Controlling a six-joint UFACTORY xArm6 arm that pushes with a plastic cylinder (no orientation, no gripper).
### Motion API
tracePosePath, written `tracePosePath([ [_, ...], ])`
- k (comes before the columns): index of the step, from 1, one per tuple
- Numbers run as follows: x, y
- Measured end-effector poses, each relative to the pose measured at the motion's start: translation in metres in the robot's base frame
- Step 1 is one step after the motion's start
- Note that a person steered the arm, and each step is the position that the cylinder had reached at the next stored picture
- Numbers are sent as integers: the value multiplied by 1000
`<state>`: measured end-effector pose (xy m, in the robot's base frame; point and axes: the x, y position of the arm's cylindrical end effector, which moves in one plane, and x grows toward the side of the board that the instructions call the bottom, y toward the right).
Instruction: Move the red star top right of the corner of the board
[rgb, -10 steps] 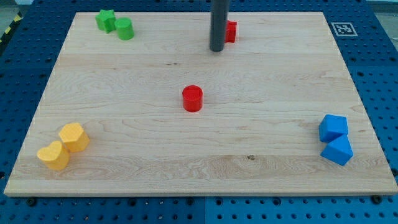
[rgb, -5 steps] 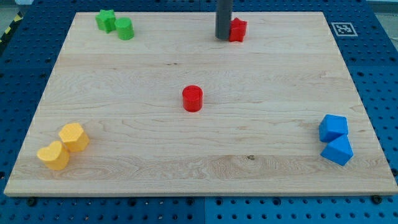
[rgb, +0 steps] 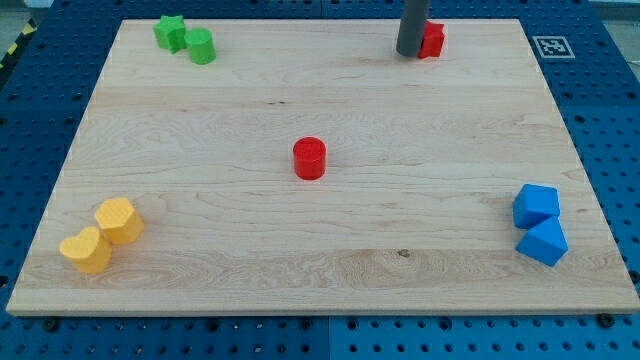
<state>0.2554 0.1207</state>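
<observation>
Near the board's top edge, at about one o'clock from the centre, the red star is seen with my tip set against its nine o'clock side, touching or just beside it; the star's left part is hidden behind the rod. No gripper is fitted, so nothing is held or clamped: the star can only be shoved by the rod's bare end.

The step in hand is judged to be a sideways push toward three o'clock, into the top right corner of the board. For it to be done well, contact should be kept squarely behind the star's middle, so that it is driven straight and not spun off toward the edge. The line of push should be held parallel to the top edge, which lies very close; a drift toward twelve o'clock could send the star off the wood. The push is best eased off before the corner marker is reached.

As for writing, no brand or readable text is found; only that black-and-white square code tag is shown at the top right corner, its pattern too small to be read.
</observation>
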Motion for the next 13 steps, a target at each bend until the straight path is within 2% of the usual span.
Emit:
tracePosePath([
  [4, -22, 55],
  [6, -46, 40],
  [8, -42, 92],
  [11, 32, 80],
  [12, 46, 115],
  [13, 90, 118],
])
